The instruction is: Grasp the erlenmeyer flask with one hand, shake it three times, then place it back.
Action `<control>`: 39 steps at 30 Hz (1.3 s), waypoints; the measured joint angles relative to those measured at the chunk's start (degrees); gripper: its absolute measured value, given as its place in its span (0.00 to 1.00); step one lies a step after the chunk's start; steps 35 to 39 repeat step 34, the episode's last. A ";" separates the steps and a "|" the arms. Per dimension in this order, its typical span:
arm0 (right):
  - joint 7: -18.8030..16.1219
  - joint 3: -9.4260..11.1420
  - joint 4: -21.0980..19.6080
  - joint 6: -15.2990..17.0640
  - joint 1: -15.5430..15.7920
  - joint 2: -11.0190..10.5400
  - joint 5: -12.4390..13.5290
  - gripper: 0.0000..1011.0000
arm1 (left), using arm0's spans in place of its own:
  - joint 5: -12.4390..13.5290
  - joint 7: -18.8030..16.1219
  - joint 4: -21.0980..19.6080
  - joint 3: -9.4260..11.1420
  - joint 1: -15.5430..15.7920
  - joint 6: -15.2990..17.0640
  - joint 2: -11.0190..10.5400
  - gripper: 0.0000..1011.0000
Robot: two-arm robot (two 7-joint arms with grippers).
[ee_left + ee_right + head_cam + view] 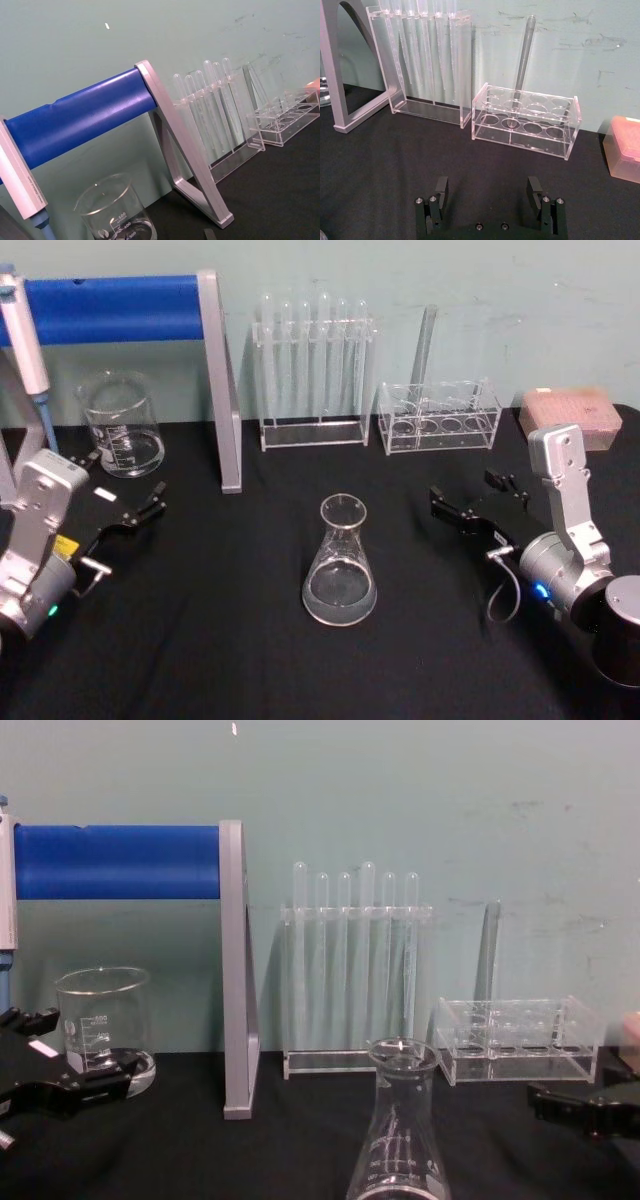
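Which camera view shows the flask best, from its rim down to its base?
The head view: the flask shows whole there, upright on the black table between the two tools, rim, neck and round base all visible. The chest view shows its rim, neck and upper cone from the side, with the base cut off at the bottom edge.
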State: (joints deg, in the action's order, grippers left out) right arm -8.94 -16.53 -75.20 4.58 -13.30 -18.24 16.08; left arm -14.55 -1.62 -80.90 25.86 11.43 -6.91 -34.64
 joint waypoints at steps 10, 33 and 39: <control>0.00 0.00 0.00 0.01 0.00 0.00 0.00 0.99 | 0.00 0.00 0.00 0.00 0.00 0.00 0.00 0.99; 0.00 0.00 0.00 0.01 0.00 0.00 0.00 0.99 | 0.00 0.00 0.00 0.00 0.00 0.00 0.00 0.99; 0.00 0.00 0.00 0.01 0.00 0.00 0.00 0.99 | 0.00 0.00 0.00 0.00 0.00 0.00 0.00 0.99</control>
